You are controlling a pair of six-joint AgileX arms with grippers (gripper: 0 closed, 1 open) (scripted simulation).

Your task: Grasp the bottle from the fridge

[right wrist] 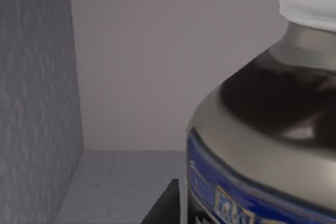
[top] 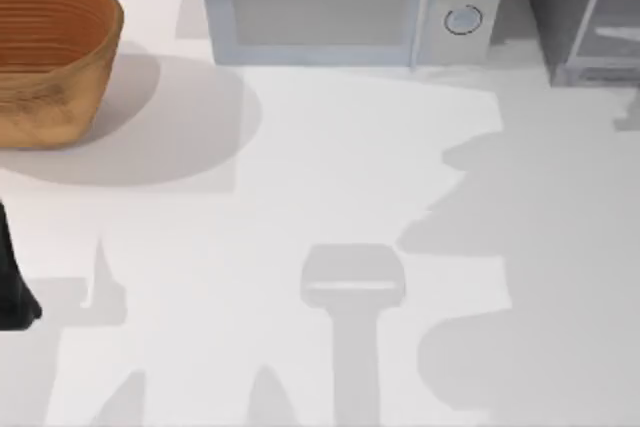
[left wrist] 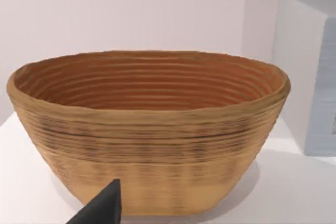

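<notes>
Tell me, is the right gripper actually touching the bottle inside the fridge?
Cannot tell. The right wrist view has the bottle looming very close inside the fridge, with a dark gripper finger beside its base, but no view plainly shows contact or a gap.

The bottle (right wrist: 268, 145), white-capped with a blue label band, loomed very close inside the fridge (right wrist: 31, 103), upright on its pale floor beside the speckled wall

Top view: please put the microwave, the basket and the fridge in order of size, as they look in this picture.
1. Microwave, largest.
2. Basket.
3. Fridge, smallest as seen.

The picture's edge cuts off all three, the fridge most of all, so this order tells only the visible area, not the true size.
</notes>
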